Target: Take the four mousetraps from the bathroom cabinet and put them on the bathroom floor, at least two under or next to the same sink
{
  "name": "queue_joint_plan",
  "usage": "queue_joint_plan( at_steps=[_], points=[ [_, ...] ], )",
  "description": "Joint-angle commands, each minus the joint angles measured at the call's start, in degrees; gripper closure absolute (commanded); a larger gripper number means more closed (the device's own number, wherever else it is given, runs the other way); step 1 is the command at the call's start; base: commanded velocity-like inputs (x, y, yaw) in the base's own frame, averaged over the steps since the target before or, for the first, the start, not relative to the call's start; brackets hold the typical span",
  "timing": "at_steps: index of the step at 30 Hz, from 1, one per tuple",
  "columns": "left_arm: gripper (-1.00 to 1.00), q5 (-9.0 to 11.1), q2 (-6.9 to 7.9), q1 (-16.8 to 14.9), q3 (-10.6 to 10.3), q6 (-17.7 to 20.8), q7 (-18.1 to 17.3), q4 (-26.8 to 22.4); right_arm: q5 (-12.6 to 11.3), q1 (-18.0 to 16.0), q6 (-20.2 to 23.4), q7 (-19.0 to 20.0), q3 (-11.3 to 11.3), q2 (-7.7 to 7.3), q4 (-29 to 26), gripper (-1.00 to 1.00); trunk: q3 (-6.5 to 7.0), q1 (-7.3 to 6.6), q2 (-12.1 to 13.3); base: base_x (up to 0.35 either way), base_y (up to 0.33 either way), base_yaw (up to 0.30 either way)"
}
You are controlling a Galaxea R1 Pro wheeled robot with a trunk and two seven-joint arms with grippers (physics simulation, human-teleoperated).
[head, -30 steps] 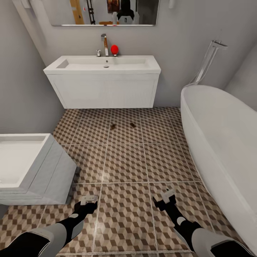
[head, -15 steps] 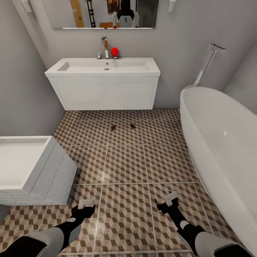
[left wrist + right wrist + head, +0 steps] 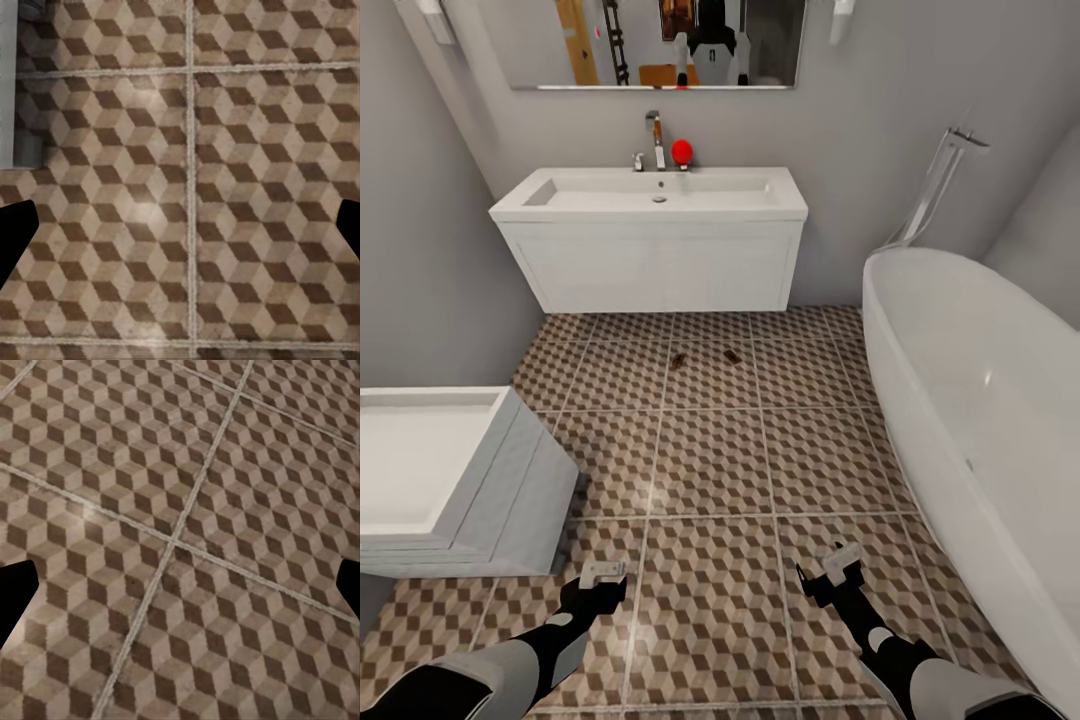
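Two mousetraps lie on the bathroom floor (image 3: 710,470) in front of the sink (image 3: 652,195): one small brown mousetrap (image 3: 677,360) and a second mousetrap (image 3: 731,356) just to its right, both a short way out from the white vanity. My left gripper (image 3: 603,575) and right gripper (image 3: 840,560) hang low over the tiles near me, far from the traps. In the left wrist view the left gripper (image 3: 180,232) is open over bare tile. The right gripper (image 3: 180,592) is likewise open and empty. The cabinet is in view.
A square white cabinet (image 3: 430,480) stands at the left, close to my left arm. A big oval bathtub (image 3: 980,400) fills the right side. A mirror (image 3: 660,45) hangs above the sink, with a tap and a red ball (image 3: 681,151) on its back edge.
The whole picture has slid down a little and the sink looks slightly smaller, so the camera has moved. The two mousetraps have stayed put and both grippers have stayed open.
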Motion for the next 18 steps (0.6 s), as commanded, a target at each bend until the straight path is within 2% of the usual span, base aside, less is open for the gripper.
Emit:
queue_joint_plan(
  at_steps=[1, 18],
  points=[
    [-1.0, 0.39, -0.04, -0.06, -0.49, -0.35, 0.06, 0.21, 0.57, -0.02, -0.08, -0.55, 0.18, 0.0, 0.04, -1.0, 0.15, -0.23, 0.39, 0.0, 0.0, 0.0],
    [-1.0, 0.41, -0.45, -0.02, -0.49, -0.34, 0.06, 0.21, 0.57, 0.28, 0.0, -0.4, 0.18, 0.06, 0.04, -1.0, 3.2, -3.96, 7.21, 0.0, 0.0, 0.0]
  ],
)
